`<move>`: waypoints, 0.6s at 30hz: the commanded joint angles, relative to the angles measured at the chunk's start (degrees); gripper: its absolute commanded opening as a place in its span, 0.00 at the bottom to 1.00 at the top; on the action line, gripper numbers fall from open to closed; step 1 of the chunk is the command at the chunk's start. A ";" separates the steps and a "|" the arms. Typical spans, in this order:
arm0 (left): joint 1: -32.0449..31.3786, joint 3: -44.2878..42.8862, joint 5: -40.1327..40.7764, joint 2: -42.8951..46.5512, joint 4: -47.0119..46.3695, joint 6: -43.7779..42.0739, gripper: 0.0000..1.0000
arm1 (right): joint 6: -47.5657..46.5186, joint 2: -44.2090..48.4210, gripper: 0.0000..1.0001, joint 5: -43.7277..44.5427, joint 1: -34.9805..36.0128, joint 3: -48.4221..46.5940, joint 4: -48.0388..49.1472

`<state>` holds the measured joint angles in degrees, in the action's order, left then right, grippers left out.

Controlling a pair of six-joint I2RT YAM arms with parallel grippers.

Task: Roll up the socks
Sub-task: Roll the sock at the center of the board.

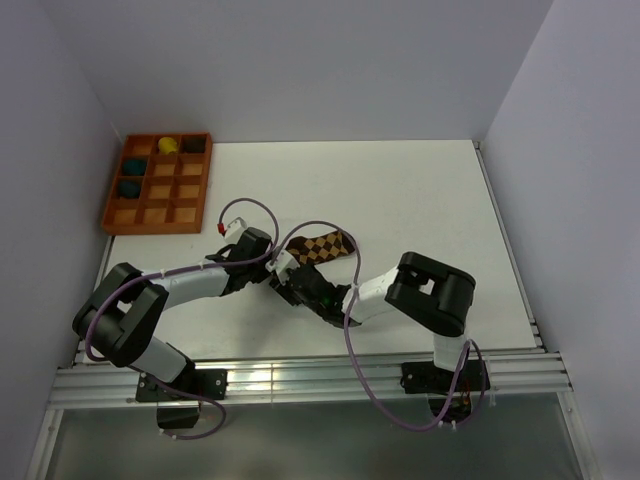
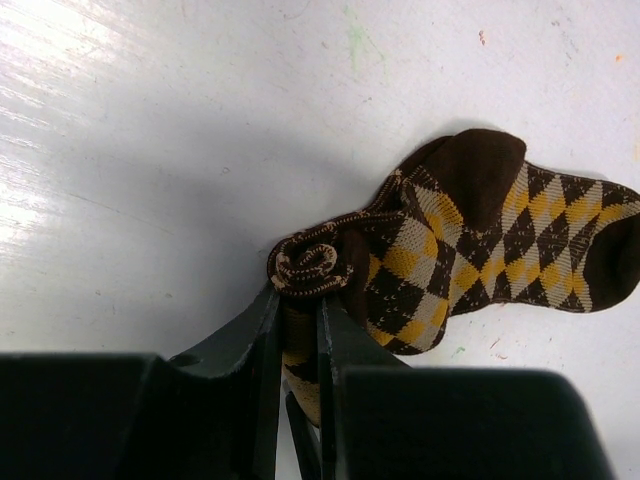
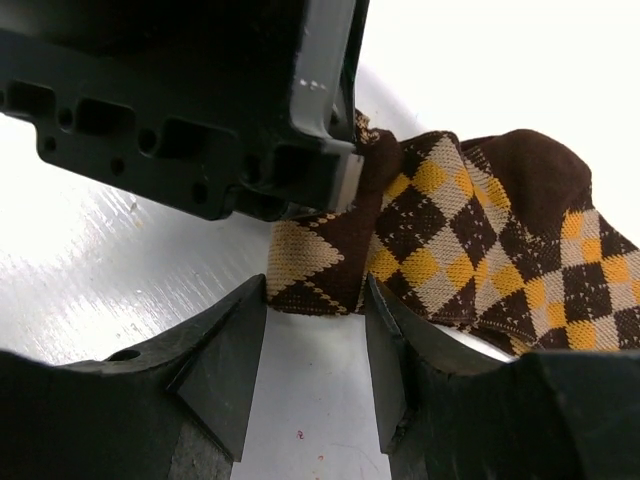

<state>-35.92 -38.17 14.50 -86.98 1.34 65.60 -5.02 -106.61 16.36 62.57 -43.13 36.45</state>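
Observation:
The socks (image 1: 326,247) are brown-and-tan argyle and lie mid-table, partly rolled from one end. In the left wrist view the roll (image 2: 310,262) shows its spiral end, and the flat part of the socks (image 2: 500,235) spreads to the right. My left gripper (image 2: 298,312) is shut on the roll, which runs down between its fingers. In the right wrist view my right gripper (image 3: 316,288) has the roll's other end (image 3: 318,262) between its open tips, one fingertip on each side. The left gripper's body (image 3: 190,110) sits just above. Both grippers meet at the socks' near-left end (image 1: 285,275).
A wooden compartment tray (image 1: 157,212) sits at the far left, holding teal sock balls (image 1: 133,176) and a yellow one (image 1: 168,145). Grey walls close in the table on three sides. A metal rail (image 1: 300,375) runs along the near edge.

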 commanded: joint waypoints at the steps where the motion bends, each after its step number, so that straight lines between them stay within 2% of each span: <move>1: -0.20 -0.15 -2.02 -0.47 3.58 -1.27 0.05 | -1.40 -0.88 0.51 3.59 1.50 -2.48 3.98; 6: -0.20 -0.32 -2.46 -0.73 3.32 -1.27 0.05 | -1.75 -0.71 0.50 5.00 2.03 -2.92 4.25; 10: -0.11 -0.32 -2.64 -0.91 3.31 -1.27 0.05 | -1.31 -1.58 0.42 5.00 2.12 -3.71 3.81; 13: -0.20 0.03 -3.07 -0.82 2.88 -0.83 0.05 | -0.08 -2.29 0.21 4.65 2.12 -3.97 3.11; 16: -0.20 -0.06 -3.43 -0.74 2.79 -0.83 0.07 | 2.63 -3.08 0.04 4.21 2.03 -3.36 2.75; 18: -0.20 0.20 -3.17 -0.04 2.09 -0.74 0.08 | 3.95 -2.38 0.00 2.63 1.51 -2.57 2.40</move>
<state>-35.44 -38.17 13.80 -86.98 1.23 65.58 -4.23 -108.01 20.53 64.23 -44.71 37.08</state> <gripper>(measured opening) 0.192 0.166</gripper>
